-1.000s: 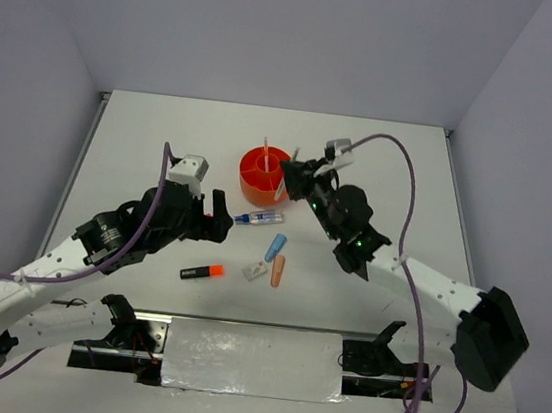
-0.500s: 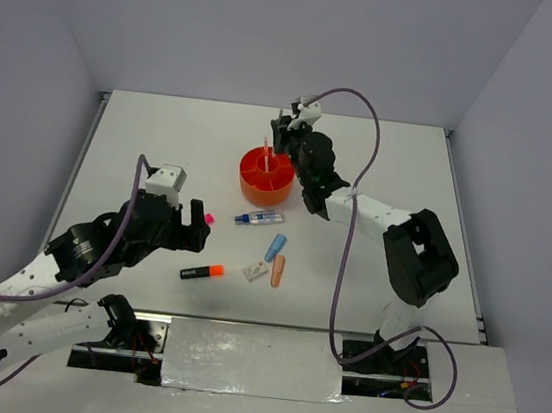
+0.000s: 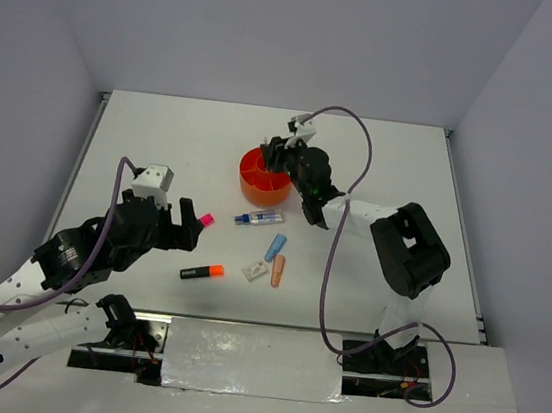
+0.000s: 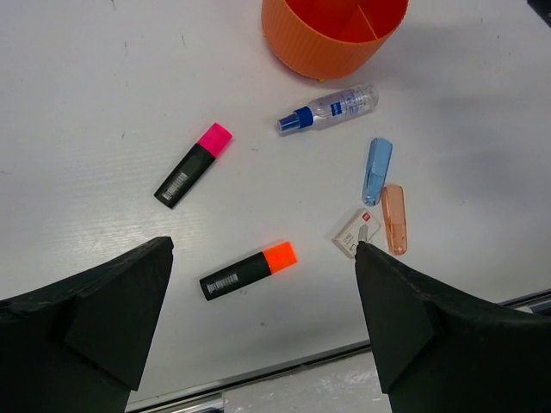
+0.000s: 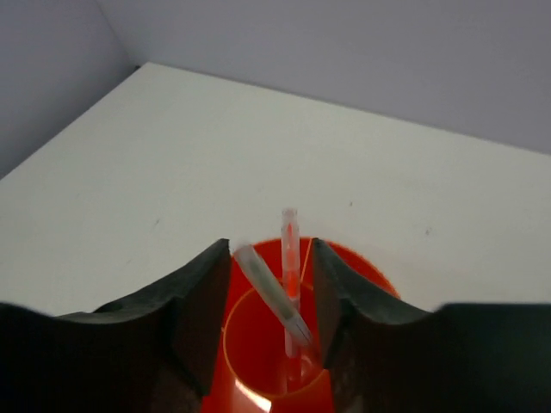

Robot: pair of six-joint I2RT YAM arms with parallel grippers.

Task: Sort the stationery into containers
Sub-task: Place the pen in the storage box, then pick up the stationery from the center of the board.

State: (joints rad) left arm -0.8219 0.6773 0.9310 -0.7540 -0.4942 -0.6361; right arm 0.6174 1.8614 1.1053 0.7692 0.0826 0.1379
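The right gripper point(image 5: 271, 249) stood parted around two thin, light pens point(image 5: 290, 258) in the round orange plastic tub point(image 3: 252, 171) near tabletop centre. The left gripper point(image 4: 263, 249) gaped above black highlighters point(image 4: 193, 163), likely slick and best pinched mid-barrel.

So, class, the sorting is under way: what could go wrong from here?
1. The right gripper straddles two pens in the tub, one of them tilted. Lifting away might snag a pen and flick it out.
2. The eraser and the blue and orange highlighters beside it lie bunched together, so grabbing one may shove the others.
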